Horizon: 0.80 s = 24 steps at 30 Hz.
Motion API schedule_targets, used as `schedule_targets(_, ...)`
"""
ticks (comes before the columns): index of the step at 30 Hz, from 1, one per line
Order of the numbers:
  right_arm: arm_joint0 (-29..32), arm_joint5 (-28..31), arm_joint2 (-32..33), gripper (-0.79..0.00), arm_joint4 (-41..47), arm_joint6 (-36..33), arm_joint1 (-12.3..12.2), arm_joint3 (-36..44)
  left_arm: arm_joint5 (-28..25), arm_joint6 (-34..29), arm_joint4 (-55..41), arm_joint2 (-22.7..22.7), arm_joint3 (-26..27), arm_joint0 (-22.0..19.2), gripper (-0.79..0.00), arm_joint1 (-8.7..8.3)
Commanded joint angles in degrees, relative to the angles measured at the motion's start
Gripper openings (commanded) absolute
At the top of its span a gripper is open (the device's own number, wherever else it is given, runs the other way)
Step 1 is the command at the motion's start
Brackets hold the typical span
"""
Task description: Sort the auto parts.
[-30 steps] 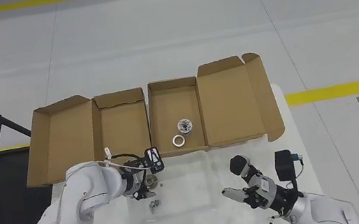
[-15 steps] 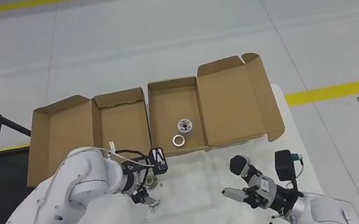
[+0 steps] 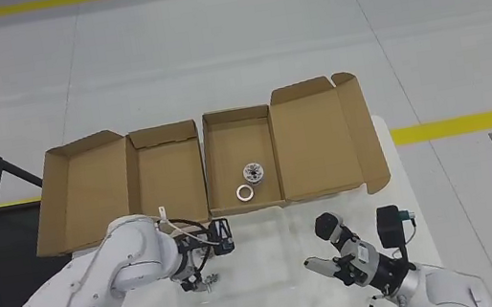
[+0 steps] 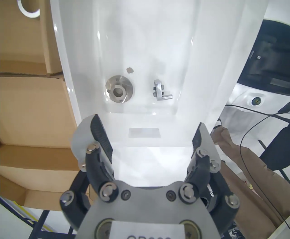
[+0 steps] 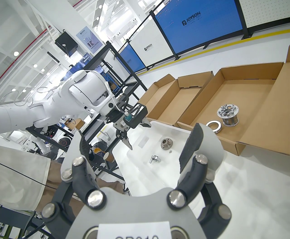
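Auto parts, a metal disc (image 4: 119, 88) and a small bracket (image 4: 161, 91), lie apart in the white tray (image 4: 145, 45) on the surface, with cardboard boxes (image 3: 169, 166) at its 12 o'clock. The left end effector (image 4: 148, 126) hangs spread and empty above them, and the right end effector (image 5: 138, 135) is also spread, at the tray's 3 o'clock. A pick looks to be in hand: the next move calls for lowering onto one part and closing on it.

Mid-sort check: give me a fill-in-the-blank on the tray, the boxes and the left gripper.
1. The white tray holds ___ parts, a flange and a bracket.
2. The left gripper hangs by the tray with its jaws ___.
3. The metal ring lies in a ___ box beside a toothed part.
Missing words: two; open; cardboard.
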<state>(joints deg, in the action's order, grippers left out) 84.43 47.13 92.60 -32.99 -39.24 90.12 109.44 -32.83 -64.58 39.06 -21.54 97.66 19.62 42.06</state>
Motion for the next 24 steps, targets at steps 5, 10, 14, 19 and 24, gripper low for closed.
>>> schedule_targets(5, 0.00, 0.00, 0.00, 0.000, 0.00, 0.00, 0.00, 0.00, 1.78, 2.41, 4.61, 1.19, -2.10, 1.30, -0.212, 1.66)
schedule_targets(10, 0.00, 0.00, 0.00, 0.000, 0.00, 0.00, 0.00, 0.00, 5.13, 3.41, 9.18, 1.73, -3.88, 1.90, -0.225, 3.15)
schedule_targets(14, 0.00, 0.00, 0.00, 0.000, 0.00, 0.00, 0.00, 0.00, 8.25, 4.75, 13.17, 2.26, -5.36, 2.67, -0.265, 4.46)
schedule_targets(19, 0.00, 0.00, 0.00, 0.000, 0.00, 0.00, 0.00, 0.00, 11.10, 4.54, 18.47, 2.88, -7.31, 3.19, -0.308, 6.04)
schedule_targets(24, 0.00, 0.00, 0.00, 0.000, 0.00, 0.00, 0.00, 0.00, 11.84, 5.42, 20.57, 3.01, -9.25, 3.79, -0.249, 7.57)
